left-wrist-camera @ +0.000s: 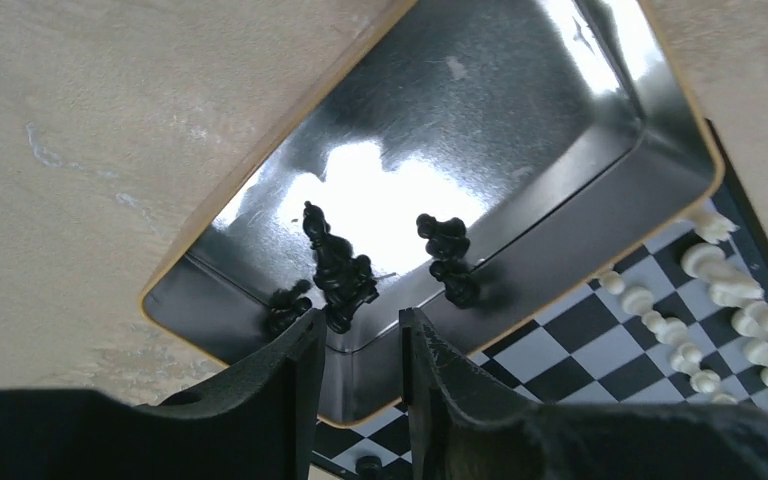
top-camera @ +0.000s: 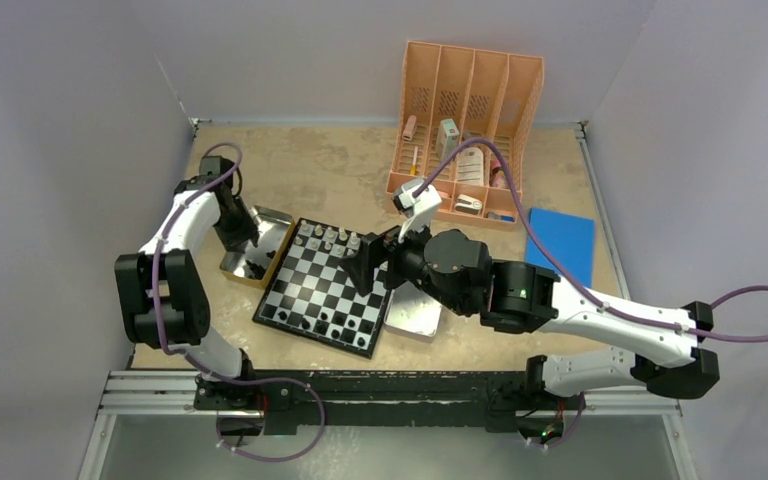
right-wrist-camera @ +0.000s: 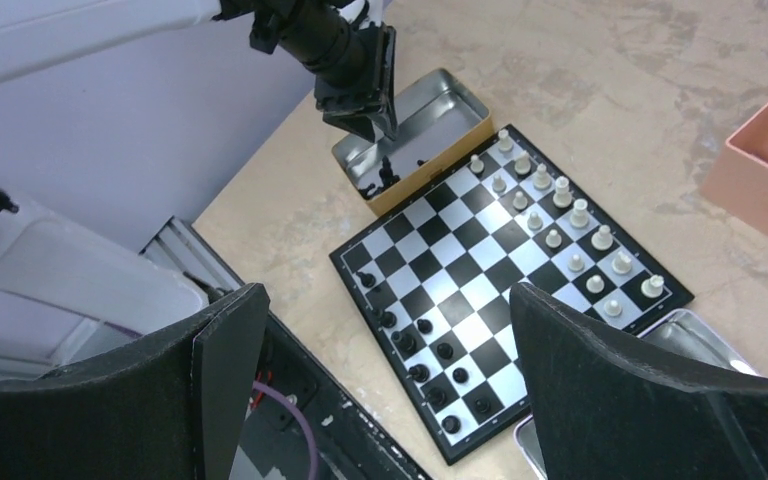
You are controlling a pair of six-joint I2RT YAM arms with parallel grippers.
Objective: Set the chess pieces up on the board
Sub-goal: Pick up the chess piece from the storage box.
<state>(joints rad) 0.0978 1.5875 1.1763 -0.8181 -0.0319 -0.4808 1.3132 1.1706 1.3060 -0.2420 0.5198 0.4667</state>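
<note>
Peach rack behind board, blue mat beside, right pincer overhanging

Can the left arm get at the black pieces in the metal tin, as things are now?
Probably yes. The left gripper hangs just above the open tin, fingers apart and empty. The black pieces sit uncovered on its floor, though close to a wall, which could crowd one finger.

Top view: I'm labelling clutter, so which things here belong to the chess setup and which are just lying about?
Job: board; white pieces and black pieces on it; more black pieces in the left tin.
Lying about: pink organizer; blue mat; second tin right of the board.
</note>
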